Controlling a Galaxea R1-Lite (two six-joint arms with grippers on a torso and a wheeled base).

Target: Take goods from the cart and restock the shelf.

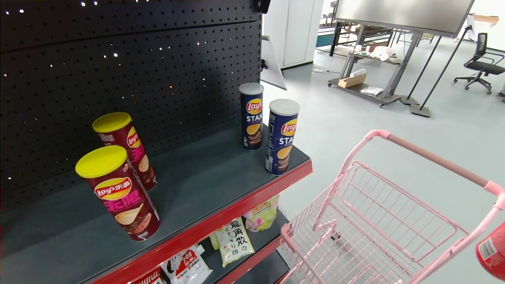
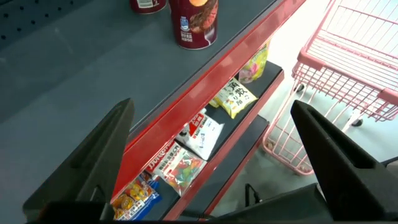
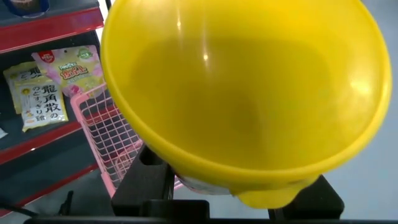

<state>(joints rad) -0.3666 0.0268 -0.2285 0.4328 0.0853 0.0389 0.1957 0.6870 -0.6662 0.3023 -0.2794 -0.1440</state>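
Observation:
A red chip can (image 1: 491,250) with a yellow lid (image 3: 242,87) hangs to the right of the pink cart (image 1: 394,221), and my right gripper (image 3: 230,186) is shut on it. On the dark upper shelf (image 1: 197,189) stand two red cans with yellow lids (image 1: 118,193) (image 1: 125,148) at the left. Two blue cans (image 1: 251,116) (image 1: 281,136) stand at its right end. My left gripper (image 2: 211,162) is open and holds nothing, hovering by the shelf's red front edge (image 2: 205,93), with the two red cans (image 2: 194,22) beyond it.
Snack bags (image 1: 232,240) (image 2: 199,134) lie on the lower shelves. The shelf has a black pegboard back (image 1: 130,71). The cart's basket looks bare. A metal rack (image 1: 371,59) and an office chair (image 1: 481,63) stand far off on the grey floor.

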